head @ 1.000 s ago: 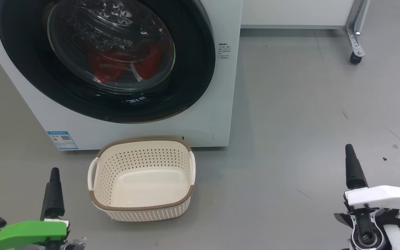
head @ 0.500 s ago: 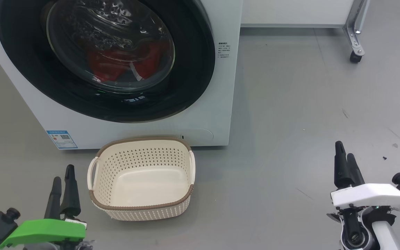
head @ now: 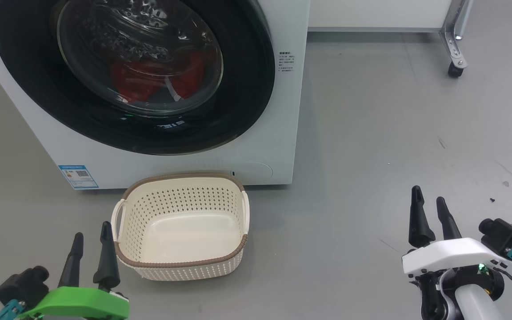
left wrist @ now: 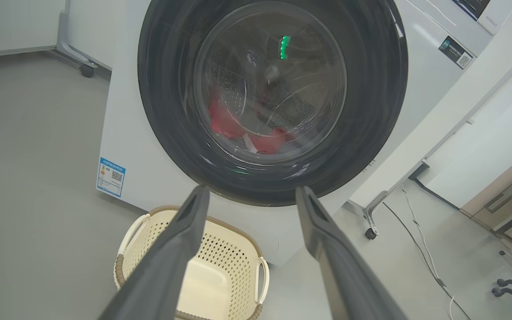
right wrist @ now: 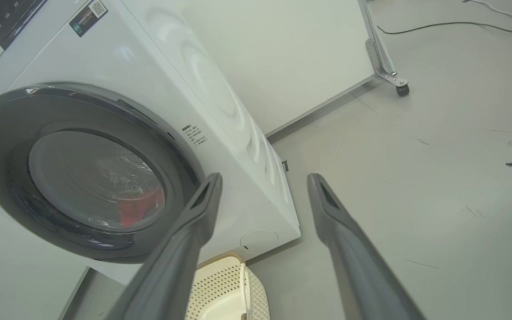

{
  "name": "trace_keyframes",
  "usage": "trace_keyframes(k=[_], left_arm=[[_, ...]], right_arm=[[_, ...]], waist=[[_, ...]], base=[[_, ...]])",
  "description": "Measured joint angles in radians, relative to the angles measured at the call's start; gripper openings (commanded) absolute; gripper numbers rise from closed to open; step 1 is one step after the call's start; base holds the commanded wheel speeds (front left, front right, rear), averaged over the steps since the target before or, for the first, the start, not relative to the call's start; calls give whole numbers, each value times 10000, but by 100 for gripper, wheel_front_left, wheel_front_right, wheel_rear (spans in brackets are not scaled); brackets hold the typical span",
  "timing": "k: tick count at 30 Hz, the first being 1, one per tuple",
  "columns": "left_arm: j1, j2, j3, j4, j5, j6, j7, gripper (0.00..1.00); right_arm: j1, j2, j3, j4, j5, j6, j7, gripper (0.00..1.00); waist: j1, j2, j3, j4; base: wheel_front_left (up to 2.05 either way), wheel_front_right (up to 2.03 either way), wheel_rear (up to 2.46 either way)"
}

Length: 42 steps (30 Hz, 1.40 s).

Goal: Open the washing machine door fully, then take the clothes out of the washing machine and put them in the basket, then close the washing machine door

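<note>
The washing machine has its door shut, red clothes inside behind the glass, the empty basket just in front. Opening it seems the step in hand: the left gripper and right gripper hang well short of the machine, fingers spread, empty; one must reach the door's rim

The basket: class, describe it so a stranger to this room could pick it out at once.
Find the big white washing machine, its round black-rimmed door shut. On the grey floor just in front stands a small cream basket. Perforated sides, a brown woven-look rim and two side handles set it apart.
</note>
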Motion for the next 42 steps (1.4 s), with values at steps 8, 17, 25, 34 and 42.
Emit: trace_keyframes(k=[8, 17, 25, 34, 42], left_arm=[[57, 67, -291, 59, 1461, 357, -199, 100], [70, 94, -629, 376, 2807, 665, -399, 100], [69, 88, -907, 552, 3998, 951, -598, 100], [71, 56, -1151, 943, 5072, 1195, -752, 100], [69, -67, -1076, 986, 5097, 1281, -838, 100]], right_arm=[[-2, 0, 391, 221, -1342, -334, -192, 100], [-29, 2, 844, 627, -2633, -570, -441, 100], [-183, 2, 1250, 949, -3743, -725, -606, 100], [-264, 0, 1565, 1214, -4642, -876, -848, 100], [-408, -2, 1641, 1248, -4694, -959, -905, 100]], waist=[[0, 0, 37, -28], [0, 0, 37, -51], [0, 0, 29, -61], [0, 0, 22, -59], [0, 0, -9, -62]], base=[[0, 0, 0], [0, 0, 0], [0, 0, 0], [0, 0, 0], [0, 0, 0]])
